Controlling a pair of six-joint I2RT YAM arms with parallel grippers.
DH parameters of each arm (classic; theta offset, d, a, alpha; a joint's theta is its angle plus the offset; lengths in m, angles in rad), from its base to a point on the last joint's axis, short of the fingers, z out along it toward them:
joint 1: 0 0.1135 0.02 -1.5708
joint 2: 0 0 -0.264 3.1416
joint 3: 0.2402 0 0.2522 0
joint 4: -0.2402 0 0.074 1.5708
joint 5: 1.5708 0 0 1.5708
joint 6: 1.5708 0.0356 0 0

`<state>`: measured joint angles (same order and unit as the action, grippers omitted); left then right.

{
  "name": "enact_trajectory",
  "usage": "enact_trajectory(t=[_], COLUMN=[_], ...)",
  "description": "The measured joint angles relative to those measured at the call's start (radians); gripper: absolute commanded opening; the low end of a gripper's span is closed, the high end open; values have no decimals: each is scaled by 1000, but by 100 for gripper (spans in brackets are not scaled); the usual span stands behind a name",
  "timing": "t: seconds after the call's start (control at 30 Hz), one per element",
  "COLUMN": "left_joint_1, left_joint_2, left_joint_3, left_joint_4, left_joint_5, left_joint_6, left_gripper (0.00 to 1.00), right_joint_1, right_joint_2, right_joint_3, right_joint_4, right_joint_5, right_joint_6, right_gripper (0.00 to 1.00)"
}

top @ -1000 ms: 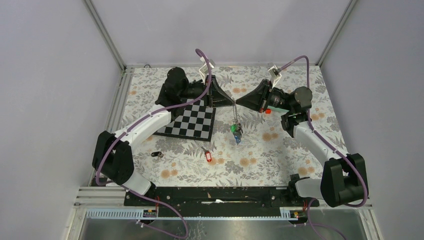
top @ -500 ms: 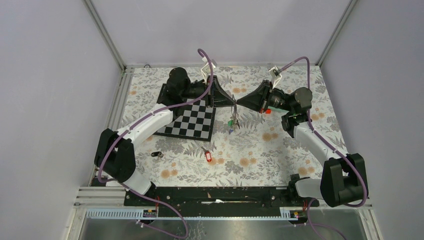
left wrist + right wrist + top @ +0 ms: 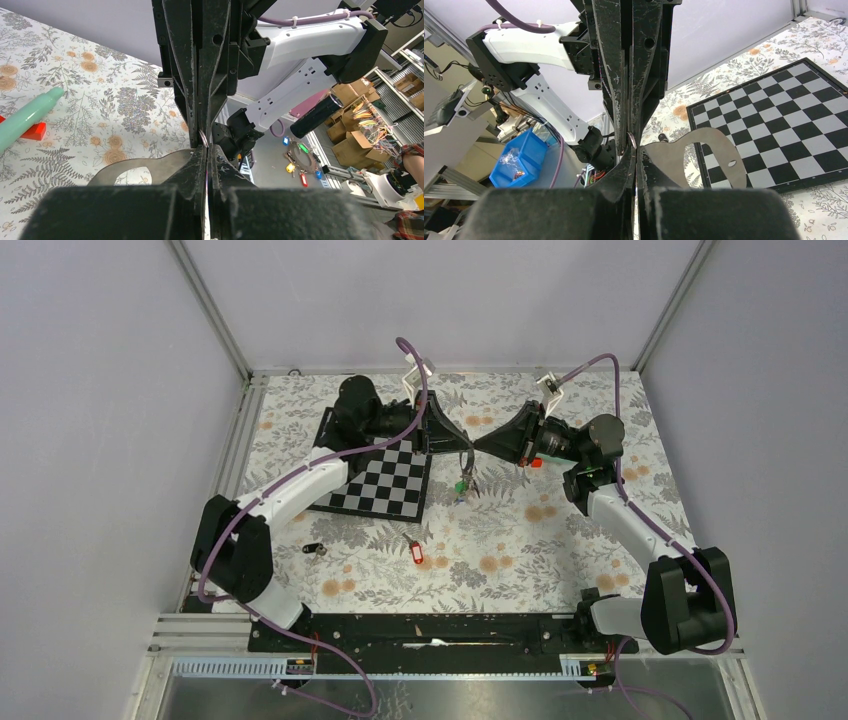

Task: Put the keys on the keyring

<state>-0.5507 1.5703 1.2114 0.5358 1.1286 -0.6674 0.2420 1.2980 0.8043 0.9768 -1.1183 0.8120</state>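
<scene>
My left gripper (image 3: 464, 443) and right gripper (image 3: 477, 445) meet tip to tip above the middle of the table, both shut on the thin grey keyring (image 3: 467, 462). The ring shows as a small wire arc between the tips in the left wrist view (image 3: 204, 139) and the right wrist view (image 3: 631, 138). A green-tagged key (image 3: 461, 483) and a blue-tagged key (image 3: 458, 498) hang from the ring below the tips. A red-tagged key (image 3: 417, 553) and a black-tagged key (image 3: 314, 549) lie loose on the floral cloth nearer the arm bases.
A black-and-white checkerboard (image 3: 385, 482) lies under the left arm, left of the hanging keys. A teal tube (image 3: 30, 116) with a red block under it lies on the cloth below the right gripper. Metal frame rails border the table.
The hanging keys have shifted slightly left. Both grippers stay shut tip to tip, the left one nudged a little toward the right.
</scene>
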Motion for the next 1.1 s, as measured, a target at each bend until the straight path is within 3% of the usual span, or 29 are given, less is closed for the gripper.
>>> enact_trajectory(t=[0.1,0.2,0.33,0.53,0.8,1.1], left_joint_1=[0,0,-10,-70,-149,-182], left_joint_2=[3,3,3,1,1,3], left_joint_3=[0,5,106,275,380,412], left_joint_4=[3,-31,-346,-831,-1145,-1244], left_joint_5=[0,0,-13,-111,-262,-341], left_joint_6=[0,37,277,688,972,1048], left_gripper=[0,0,0,0,0,0], right_joint_1=[-1,-1,-5,-11,-8,-2], right_joint_2=[0,-2,-6,-48,-85,-95], right_joint_3=[0,0,-2,20,63,63], right_joint_4=[-3,-16,-80,-294,-521,-666], right_joint_5=[0,-3,-10,-61,-126,-158], right_joint_6=[-4,-17,-97,-328,-579,-735], right_gripper=[1,14,31,45,48,47])
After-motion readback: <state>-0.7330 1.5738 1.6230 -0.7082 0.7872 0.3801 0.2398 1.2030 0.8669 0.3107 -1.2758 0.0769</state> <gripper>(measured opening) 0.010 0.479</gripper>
